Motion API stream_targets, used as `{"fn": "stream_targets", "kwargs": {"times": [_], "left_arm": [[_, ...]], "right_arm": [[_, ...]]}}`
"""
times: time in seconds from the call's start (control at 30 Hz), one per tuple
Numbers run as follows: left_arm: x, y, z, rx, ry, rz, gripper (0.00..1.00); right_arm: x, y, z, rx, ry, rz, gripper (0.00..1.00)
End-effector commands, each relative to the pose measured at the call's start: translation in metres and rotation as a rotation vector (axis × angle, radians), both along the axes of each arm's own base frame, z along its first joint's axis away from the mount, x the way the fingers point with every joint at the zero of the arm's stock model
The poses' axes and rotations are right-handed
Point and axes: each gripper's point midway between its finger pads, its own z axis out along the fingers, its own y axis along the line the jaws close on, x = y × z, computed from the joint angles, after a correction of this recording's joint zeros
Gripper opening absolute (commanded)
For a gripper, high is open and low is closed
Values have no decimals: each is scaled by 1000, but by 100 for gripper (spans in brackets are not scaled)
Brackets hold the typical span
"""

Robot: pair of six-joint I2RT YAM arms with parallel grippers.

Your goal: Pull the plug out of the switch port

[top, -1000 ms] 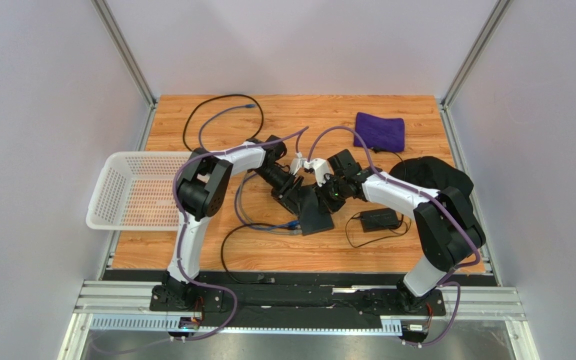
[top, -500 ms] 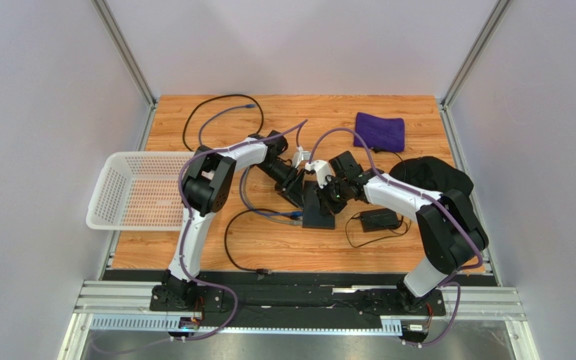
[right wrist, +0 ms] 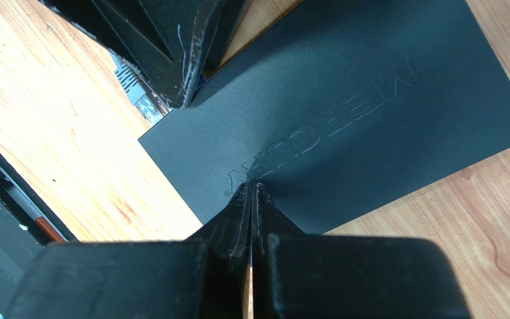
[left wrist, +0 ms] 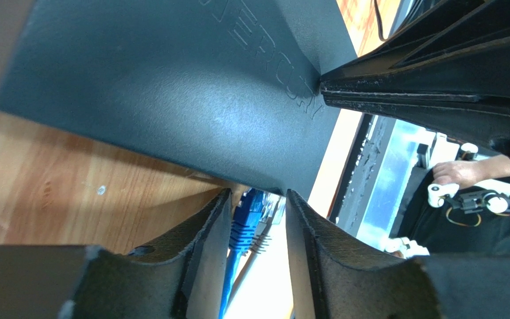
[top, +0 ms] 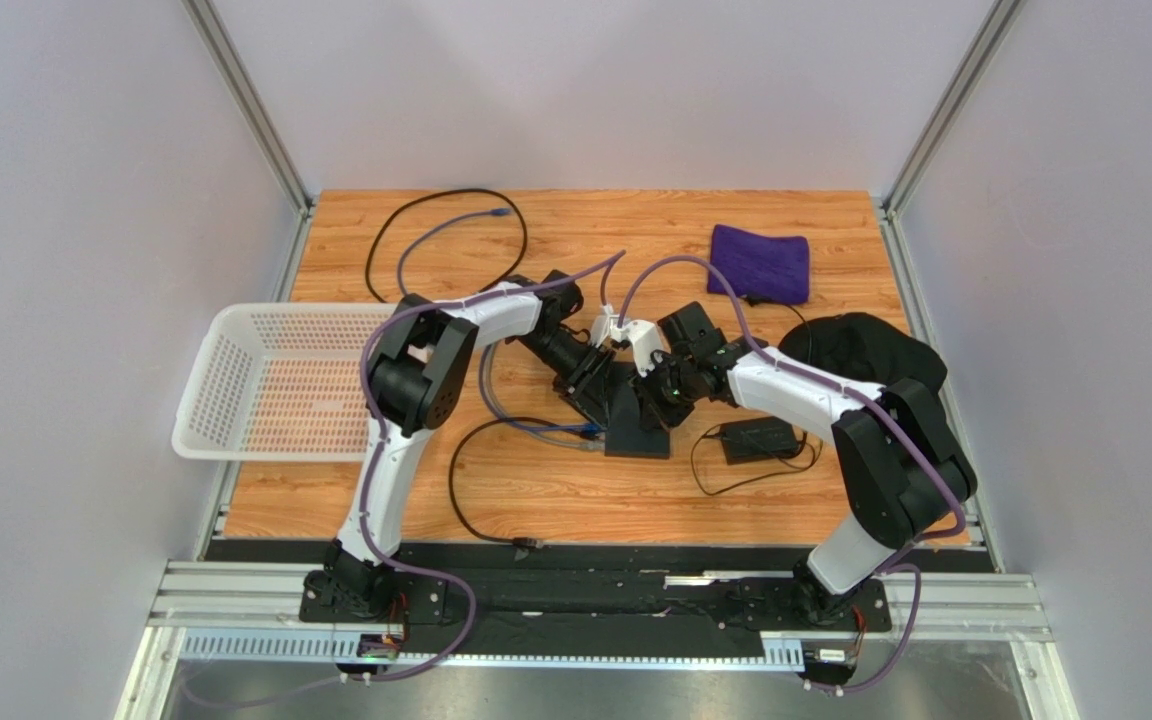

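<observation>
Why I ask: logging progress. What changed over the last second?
The flat matte-black switch box turned from skewed to nearly square in the overhead view. The left gripper followed it and is now open around the blue plug. The right gripper stayed shut, tips on the switch.

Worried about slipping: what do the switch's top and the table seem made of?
The switch: likely matte plastic, with a fine-grained black surface, soft sheen and embossed lettering. The table: wood or wood-look laminate, with visible grain; which one is unclear.

Overhead view; wrist close-ups, both over switch (top: 636, 425)
</observation>
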Motion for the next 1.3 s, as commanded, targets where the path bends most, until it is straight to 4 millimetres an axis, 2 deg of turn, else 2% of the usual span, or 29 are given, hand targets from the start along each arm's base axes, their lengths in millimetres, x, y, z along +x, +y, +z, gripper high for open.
{"fn": "stream_targets", "kwargs": {"times": [0.0,0.13,0.3,0.4,0.43,0.53,0.63,0.83,0.97,1.07,1.27], "left_arm": [[2,2,-16,25,-70,-36,44],[2,2,-20,38,-67,-38,40],[0,2,-21,36,-62,-41,30],[1,1,-21,26,-58,-46,20],[-1,1,-21,25,-53,-49,14],[-1,2,-23,28,-52,-54,7],[-5,3,-24,10,-42,-65,7],[-10,0,-18,-50,-17,-90,19],[-12,1,-18,-88,-7,-108,20],[-10,1,-22,-81,-3,-105,19],[-3,2,-27,-40,-27,-92,8]], "right_arm": [[-10,-11,-12,-58,28,2,0],[-10,-11,-12,-61,25,3,0],[-9,-11,-13,-60,26,2,0],[-9,-10,-13,-57,25,3,0],[-8,-10,-13,-57,24,4,0],[-9,-10,-14,-59,27,4,0],[-8,-10,-14,-59,26,2,0],[-8,-10,-15,-62,29,5,0],[-8,-9,-15,-60,29,4,0],[-7,-9,-14,-60,28,4,0],[-7,-10,-15,-64,27,2,0]]}}
